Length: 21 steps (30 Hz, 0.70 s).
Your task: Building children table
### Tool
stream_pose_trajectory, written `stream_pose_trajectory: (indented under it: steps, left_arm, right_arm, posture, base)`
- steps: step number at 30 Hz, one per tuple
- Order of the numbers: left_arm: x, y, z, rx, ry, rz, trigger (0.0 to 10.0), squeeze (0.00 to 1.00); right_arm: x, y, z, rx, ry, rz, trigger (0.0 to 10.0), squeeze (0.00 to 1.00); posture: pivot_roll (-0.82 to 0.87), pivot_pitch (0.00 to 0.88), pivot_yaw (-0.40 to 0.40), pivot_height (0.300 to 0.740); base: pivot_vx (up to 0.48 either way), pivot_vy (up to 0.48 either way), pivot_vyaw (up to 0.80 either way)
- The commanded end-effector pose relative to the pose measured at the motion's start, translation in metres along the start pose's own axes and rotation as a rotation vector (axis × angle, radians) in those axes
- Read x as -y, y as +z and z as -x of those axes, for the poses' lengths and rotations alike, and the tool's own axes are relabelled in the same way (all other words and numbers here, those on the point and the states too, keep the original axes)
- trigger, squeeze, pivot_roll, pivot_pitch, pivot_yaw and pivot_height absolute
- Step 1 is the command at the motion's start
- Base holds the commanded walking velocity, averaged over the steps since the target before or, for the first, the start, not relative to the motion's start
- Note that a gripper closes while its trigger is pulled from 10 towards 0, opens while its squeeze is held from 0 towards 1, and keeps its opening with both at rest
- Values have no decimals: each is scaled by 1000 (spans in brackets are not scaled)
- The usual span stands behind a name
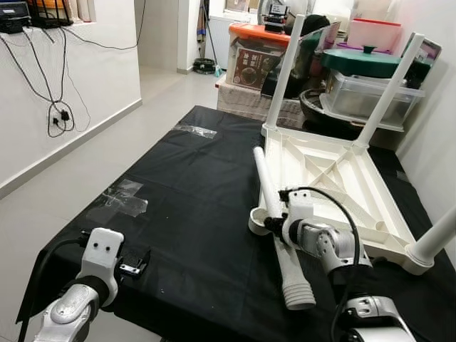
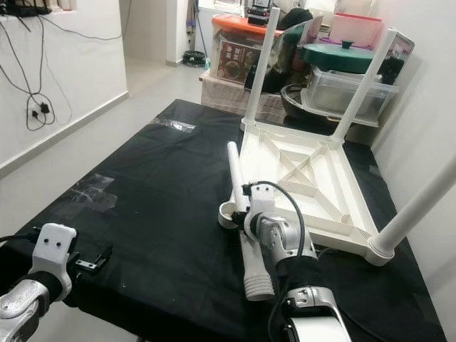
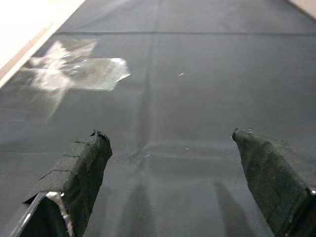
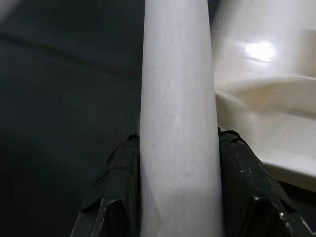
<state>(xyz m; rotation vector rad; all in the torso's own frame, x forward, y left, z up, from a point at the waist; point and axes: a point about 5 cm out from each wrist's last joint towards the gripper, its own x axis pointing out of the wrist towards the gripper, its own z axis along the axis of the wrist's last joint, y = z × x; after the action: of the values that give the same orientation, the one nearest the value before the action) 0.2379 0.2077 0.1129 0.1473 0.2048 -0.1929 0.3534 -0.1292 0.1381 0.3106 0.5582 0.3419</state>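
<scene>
Now my right gripper clamps the loose leg beside the upturned tabletop; left gripper wide, idle. Grip looks mid-shaft, probably; leg could swing and miss the empty corner socket.

Home storeroom — stacked storage boxes, cookware

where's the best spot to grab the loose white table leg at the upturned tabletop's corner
Grip the loose table leg on its smooth round shaft near the middle, coming from above with a finger on either side, as the right gripper already does. It is held across the tabletop's corner, with a finger on each flank. Avoid the ribbed threaded end, which probably screws into the empty corner socket of the upturned tabletop.
</scene>
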Motion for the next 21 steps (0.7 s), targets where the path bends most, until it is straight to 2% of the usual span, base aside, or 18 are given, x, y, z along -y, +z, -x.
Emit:
stream_pose_trajectory:
  steps: [1, 2, 4, 5, 8, 10, 12, 13, 15, 20, 21]
  left_arm:
    - [4, 13, 0, 69, -63, 46, 10000, 0]
    - [4, 13, 0, 69, -63, 46, 10000, 0]
    - [8, 22, 2, 120, -127, 79, 10000, 0]
    - [8, 22, 2, 120, -127, 79, 10000, 0]
    - [12, 37, 3, 187, -213, 104, 10000, 0]
    - [12, 40, 3, 197, -225, 107, 10000, 0]
    - [15, 53, 4, 249, -285, 134, 10000, 0]
    - [15, 53, 4, 249, -285, 134, 10000, 0]
    - [20, 71, 5, 327, -384, 195, 10000, 0]
    - [25, 78, 5, 349, -457, 228, 10000, 0]
    - [31, 78, 3, 345, -506, 236, 10000, 0]
  right_arm:
    - [-33, 47, 13, 194, 226, 12, 0, 0]
    - [-33, 47, 13, 194, 226, 12, 0, 0]
    - [-57, 68, 23, 273, 375, 35, 0, 0]
    - [-57, 68, 23, 273, 375, 35, 0, 0]
    - [-87, 79, 27, 325, 486, 66, 0, 0]
    - [-91, 80, 27, 330, 495, 69, 0, 0]
    - [-109, 82, 23, 355, 533, 60, 0, 0]
    - [-109, 82, 23, 355, 533, 60, 0, 0]
    - [-125, 81, 19, 385, 558, 46, 0, 0]
    - [-136, 78, 16, 401, 566, 49, 0, 0]
    - [-143, 77, 15, 413, 568, 52, 0, 0]
  posture:
    - [74, 0, -103, 740]
    - [74, 0, -103, 740]
    - [71, 0, -99, 740]
    - [71, 0, -99, 740]
    - [76, 0, -95, 740]
    - [76, 0, -95, 740]
    - [79, 0, -91, 740]
    - [79, 0, -91, 740]
    - [82, 0, -88, 740]
    - [85, 0, -84, 740]
    - [81, 0, -80, 740]
  base:
    - [0, 0, 0]
    - [0, 0, 0]
    - [0, 0, 0]
    - [0, 0, 0]
    - [0, 0, 0]
    - [0, 0, 0]
    - [0, 0, 0]
    - [0, 0, 0]
    - [0, 0, 0]
    - [0, 0, 0]
    - [0, 0, 0]
